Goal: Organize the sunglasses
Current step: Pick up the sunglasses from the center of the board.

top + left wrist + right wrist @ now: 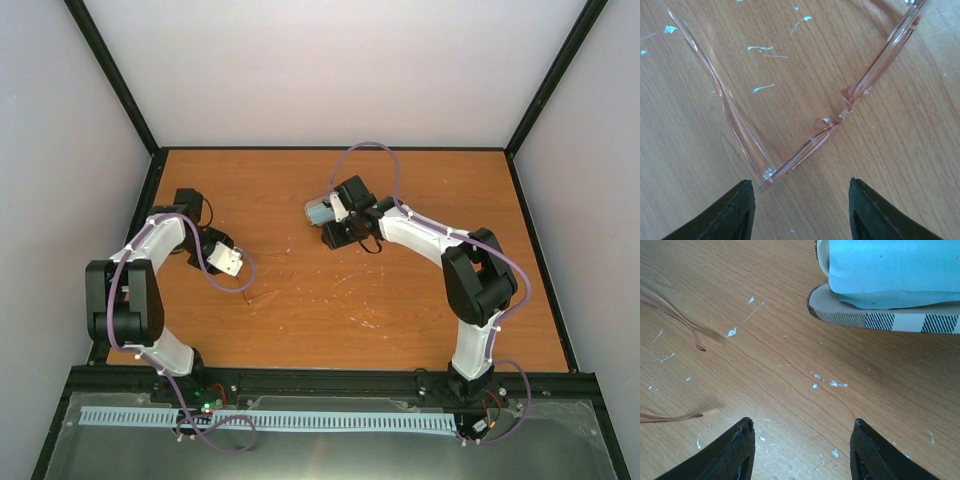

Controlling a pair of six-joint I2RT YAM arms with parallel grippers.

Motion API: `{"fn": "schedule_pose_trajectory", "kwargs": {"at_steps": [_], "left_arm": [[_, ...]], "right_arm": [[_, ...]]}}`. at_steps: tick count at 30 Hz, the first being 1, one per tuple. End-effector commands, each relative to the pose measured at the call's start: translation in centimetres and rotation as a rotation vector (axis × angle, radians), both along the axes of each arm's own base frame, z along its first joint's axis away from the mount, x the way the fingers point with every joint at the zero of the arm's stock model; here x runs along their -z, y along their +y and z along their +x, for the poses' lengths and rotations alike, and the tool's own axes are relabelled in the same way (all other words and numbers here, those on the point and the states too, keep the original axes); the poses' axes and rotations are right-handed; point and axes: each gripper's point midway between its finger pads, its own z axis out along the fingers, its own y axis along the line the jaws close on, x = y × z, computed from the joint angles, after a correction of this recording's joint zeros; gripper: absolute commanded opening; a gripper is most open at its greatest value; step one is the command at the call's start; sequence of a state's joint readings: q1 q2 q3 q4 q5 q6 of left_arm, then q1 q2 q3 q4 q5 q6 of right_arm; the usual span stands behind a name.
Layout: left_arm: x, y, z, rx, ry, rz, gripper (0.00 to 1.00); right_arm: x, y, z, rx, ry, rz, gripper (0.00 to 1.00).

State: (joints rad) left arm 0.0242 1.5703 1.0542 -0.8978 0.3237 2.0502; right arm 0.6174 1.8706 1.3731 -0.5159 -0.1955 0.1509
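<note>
Though faint against the wood, sunglasses (812, 138): flat on the desk (420, 310), front bar just ahead of the left hand, well apart from the case.
Temples (689, 330): spread wide, tips reaching into the right wrist view. Folding looks due before any stowing.
Left hand (800, 192): about half open, empty. Fingers (730, 215) set either side of the frame's near corner, not touching it. Likely lined up there because the hinge end offers the firmest bite on so thin a frame.
Right hand (802, 432): about half open too, nothing held. Low over bare wood between the temple tips and the case, probably placed to steady or fold.
Case (880, 321): striped, lying near the right hand, presumably the glasses' destination.
Cloth (890, 270): pale blue, bulging over the case's rim. Tucked in or merely laid on top, cannot tell.
</note>
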Motion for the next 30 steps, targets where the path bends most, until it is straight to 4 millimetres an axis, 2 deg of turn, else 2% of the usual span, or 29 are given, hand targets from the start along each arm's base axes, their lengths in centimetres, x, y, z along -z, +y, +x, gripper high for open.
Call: {"fn": "schedule_pose_trajectory", "kwargs": {"at_steps": [1,11,17,23,30], "left_arm": [[0.0,-0.3,0.6,0.273,-0.068,0.051,0.53],[1.7,-1.7,1.7,0.283,-0.046,0.051,0.5],[2.8,-1.2,2.1,0.265,-0.026,0.088,0.38],[4.1,-0.6,1.7,0.258,-0.007,0.122,0.32],[4.6,-0.1,1.4,0.244,0.011,0.148,0.22]], "right_arm": [[-1.4,0.4,0.4,0.007,-0.037,0.038,0.52],[-1.0,0.2,0.2,0.012,-0.026,0.034,0.52],[-0.8,0.2,0.1,0.013,-0.021,0.032,0.52],[-0.6,0.1,-0.1,0.015,-0.013,0.029,0.52],[-0.2,-0.1,-0.4,0.019,-0.006,0.026,0.52]]}}
